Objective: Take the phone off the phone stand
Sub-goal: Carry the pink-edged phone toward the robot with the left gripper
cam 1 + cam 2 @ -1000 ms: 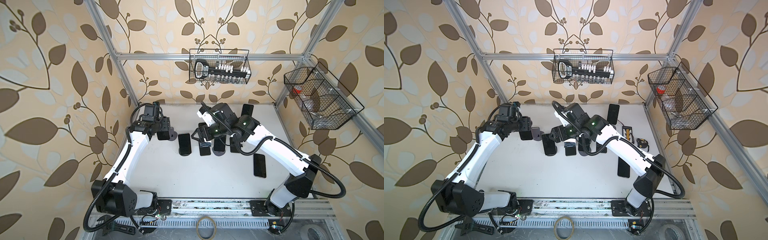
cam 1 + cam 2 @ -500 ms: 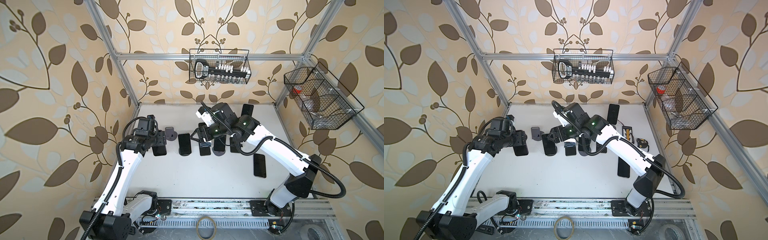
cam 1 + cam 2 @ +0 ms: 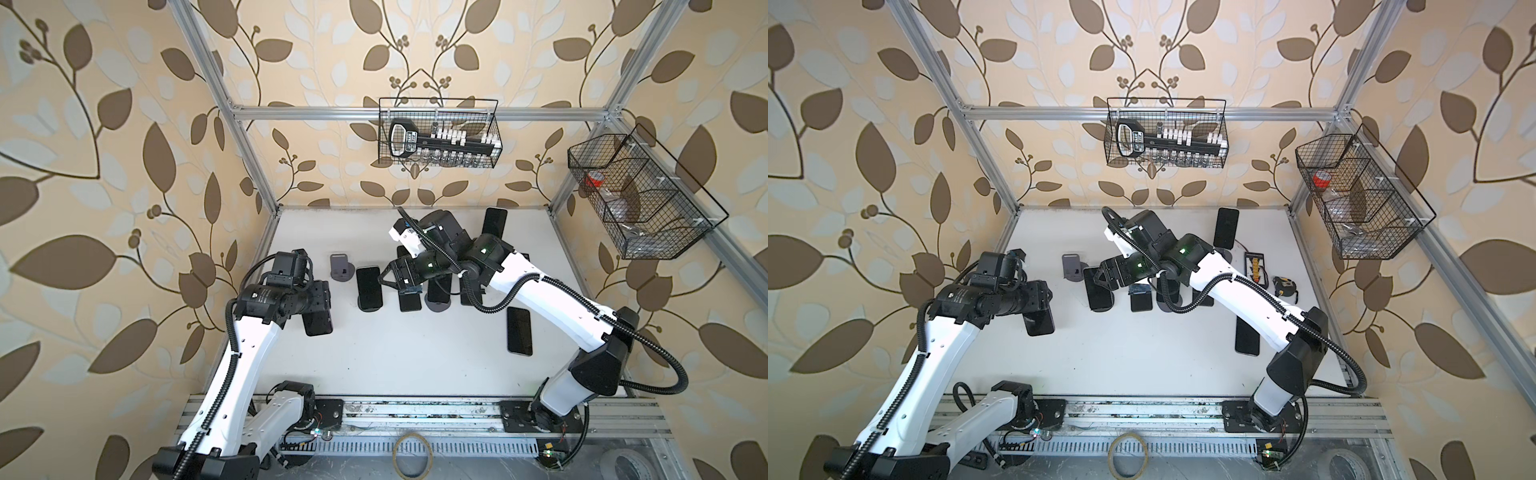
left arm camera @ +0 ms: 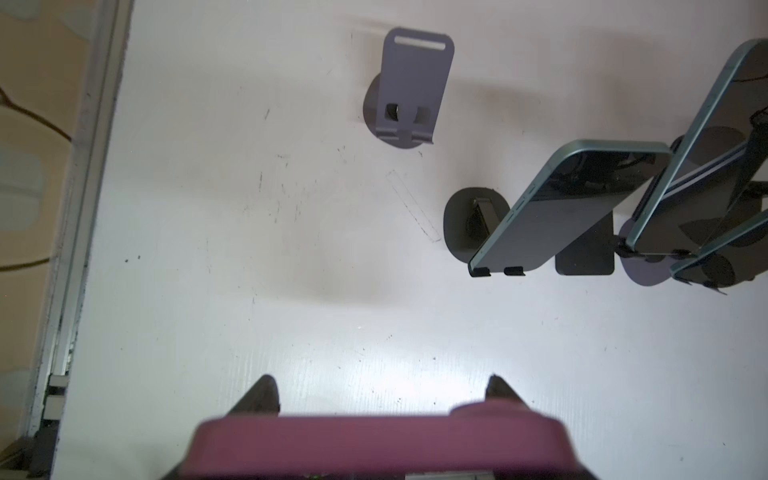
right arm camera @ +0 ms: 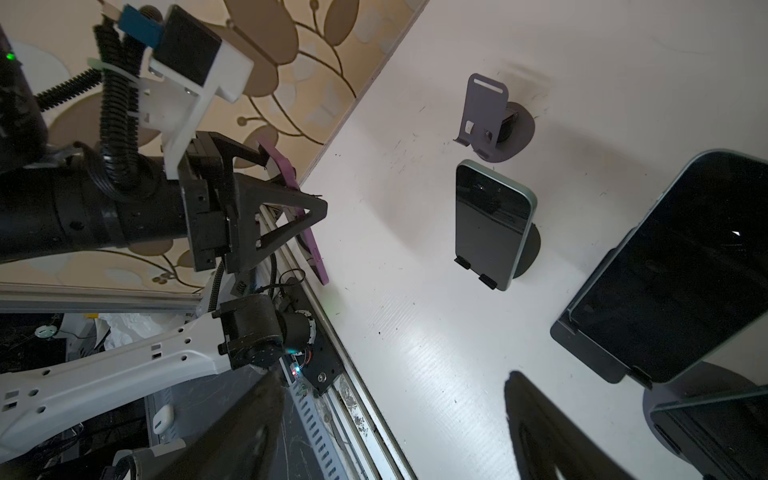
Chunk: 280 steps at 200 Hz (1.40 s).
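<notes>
The left hand (image 3: 319, 305) is clamped on the purple-cased phone (image 3: 318, 324), which hangs clear of the white surface (image 3: 395, 357), near the empty phone stand (image 3: 341, 268) and to its left. Just right of that stand, a teal phone (image 3: 369, 287) leans propped upright. Farther right of the empty phone stand, the right hand (image 5: 395, 374) hovers beside further dark phones (image 3: 438, 286), its fingers apart and gripping nothing.
</notes>
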Each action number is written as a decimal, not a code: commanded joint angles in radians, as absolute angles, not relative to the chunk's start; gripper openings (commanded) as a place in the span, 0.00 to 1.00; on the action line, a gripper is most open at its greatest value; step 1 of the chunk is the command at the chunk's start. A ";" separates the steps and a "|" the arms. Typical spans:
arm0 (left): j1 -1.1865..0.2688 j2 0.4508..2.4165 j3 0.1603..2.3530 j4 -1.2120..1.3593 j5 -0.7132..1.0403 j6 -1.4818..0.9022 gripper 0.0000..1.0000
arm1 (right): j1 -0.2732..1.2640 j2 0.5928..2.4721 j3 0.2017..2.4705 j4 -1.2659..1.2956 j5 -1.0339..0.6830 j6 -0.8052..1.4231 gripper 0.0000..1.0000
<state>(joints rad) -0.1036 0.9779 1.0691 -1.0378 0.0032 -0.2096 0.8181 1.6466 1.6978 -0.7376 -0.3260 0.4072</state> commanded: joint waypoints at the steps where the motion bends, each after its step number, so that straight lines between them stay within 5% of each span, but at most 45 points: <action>1: -0.101 1.025 1.121 -1.083 0.056 -0.238 0.39 | 0.825 1.624 1.686 -0.717 -0.342 0.410 0.84; 161: -0.071 1.387 1.069 -1.030 0.030 -0.064 0.37 | 0.824 1.548 1.618 -0.697 -0.325 0.408 0.84; 280: 0.109 1.568 1.103 -1.069 0.081 0.033 0.33 | 0.823 1.550 1.633 -0.690 -0.335 0.406 0.84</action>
<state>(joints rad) 0.0803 1.5837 1.0702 -1.0214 0.0547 -0.0074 0.8181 1.5658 1.6268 -0.7052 -0.3260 0.4072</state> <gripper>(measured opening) 0.730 0.841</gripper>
